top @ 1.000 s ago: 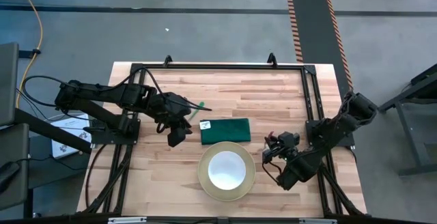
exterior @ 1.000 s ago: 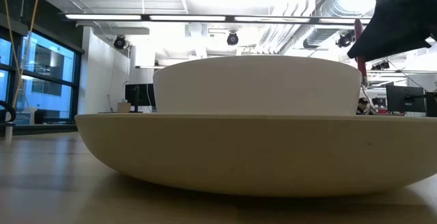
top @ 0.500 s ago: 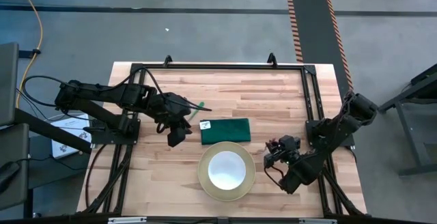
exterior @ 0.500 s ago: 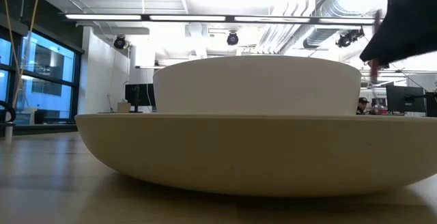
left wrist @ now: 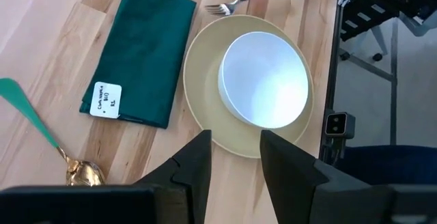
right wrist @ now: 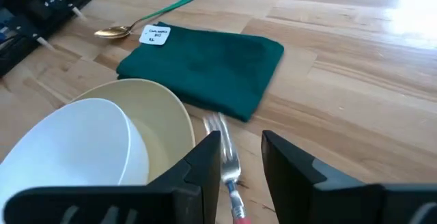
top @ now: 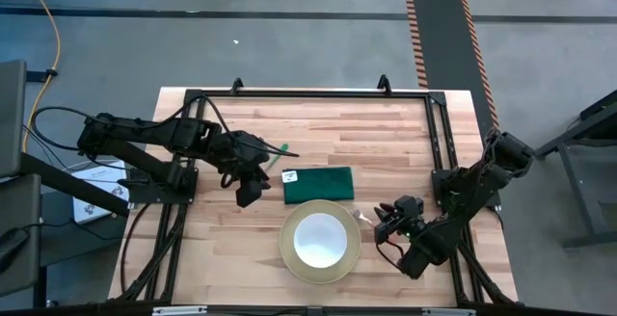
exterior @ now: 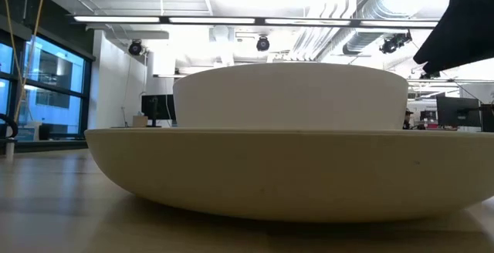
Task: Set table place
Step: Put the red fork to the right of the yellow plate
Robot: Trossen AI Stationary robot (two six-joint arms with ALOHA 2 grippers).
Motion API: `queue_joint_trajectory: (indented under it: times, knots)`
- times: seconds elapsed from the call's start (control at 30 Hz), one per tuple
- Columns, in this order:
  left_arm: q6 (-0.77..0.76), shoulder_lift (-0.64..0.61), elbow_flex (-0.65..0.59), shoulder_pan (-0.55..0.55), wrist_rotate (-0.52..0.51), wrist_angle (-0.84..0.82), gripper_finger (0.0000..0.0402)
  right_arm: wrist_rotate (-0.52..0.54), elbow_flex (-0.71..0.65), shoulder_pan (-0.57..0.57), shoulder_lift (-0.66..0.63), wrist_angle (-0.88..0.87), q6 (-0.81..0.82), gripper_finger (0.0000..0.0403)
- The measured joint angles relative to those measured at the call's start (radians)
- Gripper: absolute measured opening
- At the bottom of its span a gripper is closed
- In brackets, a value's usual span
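Note:
The pale yellow plate [top: 291, 256] sits near the table's near edge with the white bowl [top: 320, 240] standing in it. The dark green folded napkin [top: 318, 184] lies flat just beyond the plate. The pink-handled fork [right wrist: 229, 161] lies on the wood right of the plate, its tines [right wrist: 216, 124] near the napkin. My right gripper [right wrist: 241, 142] is open and low over the fork's handle, one finger on each side. The green-handled gold spoon [left wrist: 41, 132] lies left of the napkin. My left gripper [top: 249, 196] hovers open and holds nothing, left of the napkin.
Black frame rails [top: 436, 143] run along the table's left, far and right sides. A white sheet [top: 96, 176] lies off the left edge. Bare wood [top: 386, 133] stretches across the far half, beyond the napkin. In the low view the plate [exterior: 285, 168] fills the foreground.
My right gripper has moved toward the table's near edge, beside the plate. The fork's pink handle, which showed raised beside that arm in the low view, has dropped out of it, and the fork now shows lying right of the plate. My left arm has kept still.

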Motion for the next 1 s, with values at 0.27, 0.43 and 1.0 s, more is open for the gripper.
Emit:
queue_joint_trajectory:
  times: [0.27,0.43,1.0]
  knots:
    - [0.0,0.0,0.0,0.0,0.0,-0.001,0.0115,-0.001,0.003,-0.003,0.0,-0.007,0.001,0.0097]
    - [0.018,0.0,0.0,0.0,0.003,0.006,0.0115,0.014,0.104,-0.003,-0.003,-0.052,-0.015,0.0097]
    - [0.027,0.0,0.0,0.0,0.038,0.054,0.0115,-0.662,0.491,-0.28,-0.019,-0.218,-0.34,0.0097]
